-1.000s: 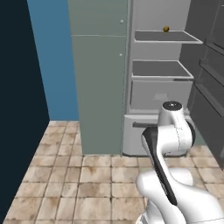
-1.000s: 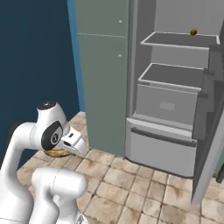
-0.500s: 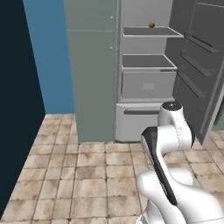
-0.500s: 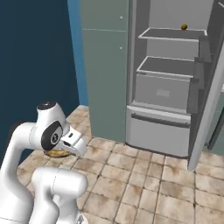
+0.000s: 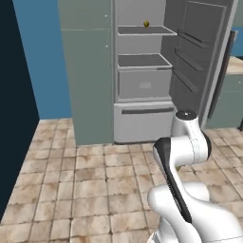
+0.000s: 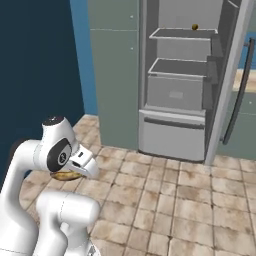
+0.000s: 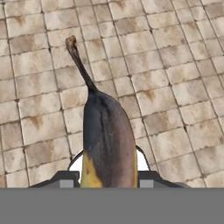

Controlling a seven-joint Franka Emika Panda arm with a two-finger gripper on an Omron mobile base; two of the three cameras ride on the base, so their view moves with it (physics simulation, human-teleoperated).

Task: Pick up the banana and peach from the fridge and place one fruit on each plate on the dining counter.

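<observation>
Room: tan tiled kitchen floor, fridge (image 5: pixel 142 71) standing open ahead with its door swung right.
Banana: banana (image 7: pixel 107 140) sits between the gripper (image 7: pixel 108 177) fingers, long axis running straight out from the hand, stem pointing away over the tiles.
Grip: fingers clamped on it from both sides, low on the fruit.
Look: mostly dark brown skin, a bit of yellow down by the fingers, thin brown stem.
Arm: folded in close to the base, banana tucked under the hand (image 6: pixel 62 175).
Next: my guess, carry it to a plate.
Shelf: small olive-yellow ball (image 5: pixel 146 23) on the top shelf.
</observation>
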